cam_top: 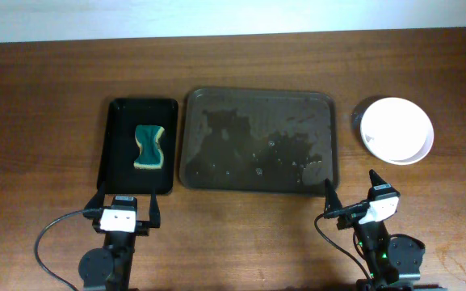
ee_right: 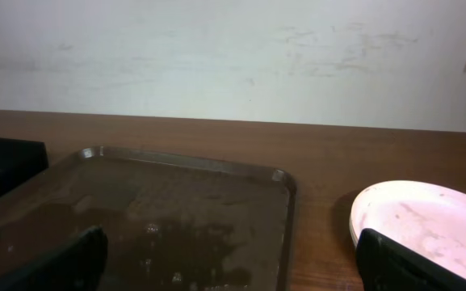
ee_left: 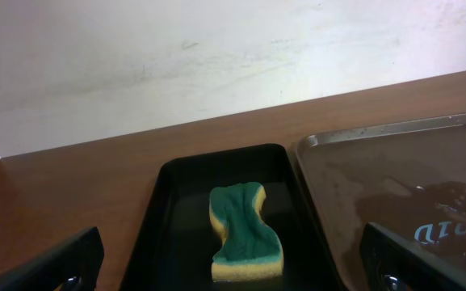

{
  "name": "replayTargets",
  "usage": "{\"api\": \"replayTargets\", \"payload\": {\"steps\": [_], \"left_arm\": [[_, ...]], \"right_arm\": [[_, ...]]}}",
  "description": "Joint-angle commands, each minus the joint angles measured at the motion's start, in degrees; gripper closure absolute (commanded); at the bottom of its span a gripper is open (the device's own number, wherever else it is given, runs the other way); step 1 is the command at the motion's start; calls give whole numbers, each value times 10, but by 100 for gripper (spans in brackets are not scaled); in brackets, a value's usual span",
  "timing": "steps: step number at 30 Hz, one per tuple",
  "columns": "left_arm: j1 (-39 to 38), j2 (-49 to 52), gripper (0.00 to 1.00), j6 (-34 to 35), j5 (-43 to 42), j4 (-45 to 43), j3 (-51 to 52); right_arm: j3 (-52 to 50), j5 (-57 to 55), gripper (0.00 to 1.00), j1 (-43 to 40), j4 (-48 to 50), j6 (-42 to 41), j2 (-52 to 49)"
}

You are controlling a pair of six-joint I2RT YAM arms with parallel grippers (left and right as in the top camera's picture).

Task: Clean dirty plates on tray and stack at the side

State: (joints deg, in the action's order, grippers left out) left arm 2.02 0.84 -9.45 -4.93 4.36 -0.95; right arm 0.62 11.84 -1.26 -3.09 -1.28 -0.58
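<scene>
the white plates (cam_top: 396, 129) sat stacked on the bench (cam_top: 47, 121), just right of the wet brown tray (cam_top: 258, 139). a green sponge (cam_top: 149, 146) lay in the small black tray (cam_top: 119, 113). the left end effector (cam_top: 125, 201) and right end effector (cam_top: 351, 187) both stood spread, gripping nothing.

one tray (cam_top: 257, 105), one black tray (cam_top: 119, 153), one sponge (cam_top: 149, 147), plates (cam_top: 396, 129) (count unclear)
</scene>
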Motion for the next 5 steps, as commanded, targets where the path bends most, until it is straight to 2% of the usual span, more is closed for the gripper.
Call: {"api": "replayTargets", "payload": {"steps": [1, 5], "left_arm": [[1, -5, 0, -9, 6, 0, 4], [1, -5, 1, -9, 6, 0, 4]], "right_arm": [[-3, -3, 1, 5, -3, -2, 4], [-3, -3, 1, 5, -3, -2, 4]]}}
